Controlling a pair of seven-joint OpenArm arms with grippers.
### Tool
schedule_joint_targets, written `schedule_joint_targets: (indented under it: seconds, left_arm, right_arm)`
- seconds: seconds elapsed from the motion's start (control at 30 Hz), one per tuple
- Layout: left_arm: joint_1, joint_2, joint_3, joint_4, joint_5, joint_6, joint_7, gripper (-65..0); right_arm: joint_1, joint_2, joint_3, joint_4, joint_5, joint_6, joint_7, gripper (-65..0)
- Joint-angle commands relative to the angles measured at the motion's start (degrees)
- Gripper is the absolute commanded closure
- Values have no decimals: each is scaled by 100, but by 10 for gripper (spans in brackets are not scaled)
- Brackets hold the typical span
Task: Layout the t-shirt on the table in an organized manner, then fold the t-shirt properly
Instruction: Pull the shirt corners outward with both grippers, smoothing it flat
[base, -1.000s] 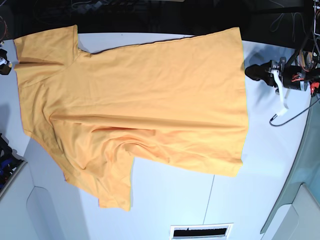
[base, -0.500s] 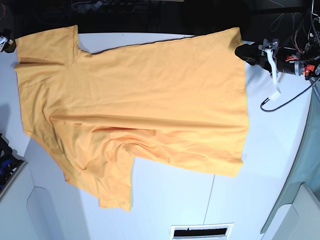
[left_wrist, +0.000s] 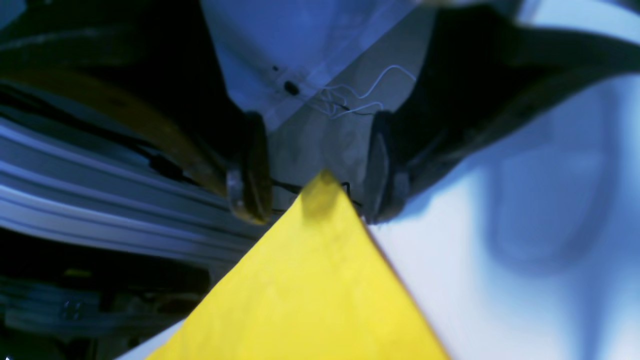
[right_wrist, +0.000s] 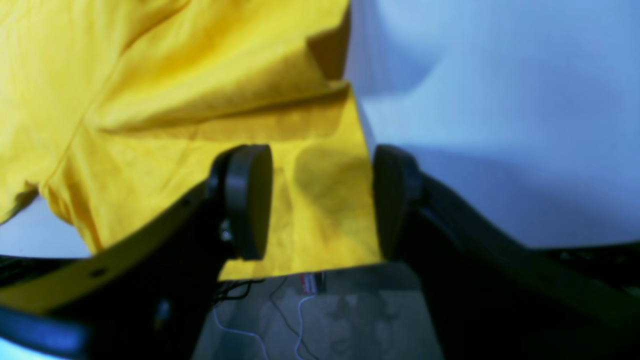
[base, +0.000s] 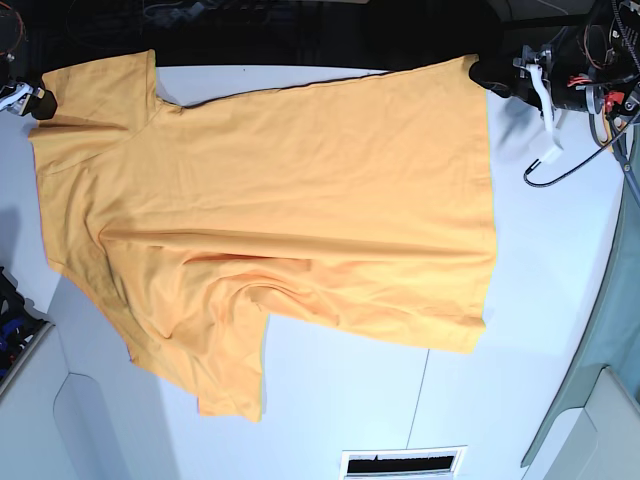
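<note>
The left gripper (left_wrist: 312, 165) has its jaws apart, with a corner of the t-shirt (base: 290, 210) poking between them, not squeezed. The right gripper (right_wrist: 320, 200) is open too, and a sleeve edge lies between its pads. Neither one holds anything. The t-shirt lies spread on the table (base: 350, 400), but one side is bunched and wrinkly. If a gripper shuts too soon, it may miss the thin edge, or pull crooked and drag the shirt over the table's far edge.
</note>
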Motion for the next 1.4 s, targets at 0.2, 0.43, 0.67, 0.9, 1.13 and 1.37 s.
schedule_joint_targets:
  seconds: [0.2,0.43,0.67,0.9,1.13,1.37]
  left_arm:
    - [-46,236,-31,59,393,7,-476,-339]
    - [-61,251,-31,59,472,7,-603,-171]
    - [-61,247,-31,109,450,7,-509,0]
    - [-39,160,-31,737,-629,7,809,0]
    - [-44,-20,-35,1419,-780,7,894,0]
    - [-44,-55,-39,1609,-1331,7,1329,0]
  right_arm:
    - [-24,-11,9,44,-37,0,-247,-325]
    - [-22,-81,9,44,90,-2,-295,-151]
    - [-22,-85,31,116,302,-2,-341,0]
    - [-39,-85,566,527,568,-2,-968,0]
    - [-343,-83,1436,964,809,0,-1259,0]
    - [-817,-85,1768,1558,994,39,-1257,0]
